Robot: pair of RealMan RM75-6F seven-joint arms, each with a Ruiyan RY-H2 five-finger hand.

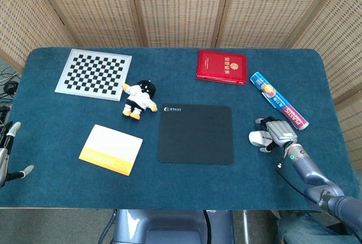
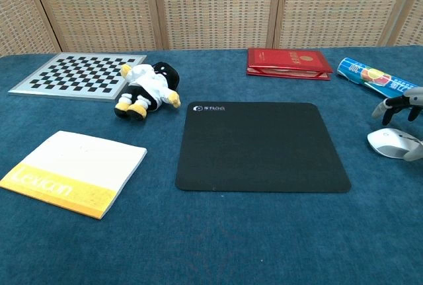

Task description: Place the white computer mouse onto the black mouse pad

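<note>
Right hand (image 1: 275, 132) over white mouse (image 1: 258, 138)

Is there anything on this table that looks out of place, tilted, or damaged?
Nothing looks damaged or spilled. The white computer mouse lies on the blue cloth beside the black mouse pad, not on it. The plush doll lies on its side, and the yellow-and-white notepad sits slightly askew.

Table (image 1: 56, 176) covered in dark teal-blue carpet-like cloth, rounded far corners, fills most of both views. Behind it a folding screen (image 1: 181, 6) of woven rattan panels in light wooden frames, closing off the back and angling in at both sides. Even, bright light with no hard shadows; some cables (image 1: 8, 80) on the floor past the left table edge.
</note>
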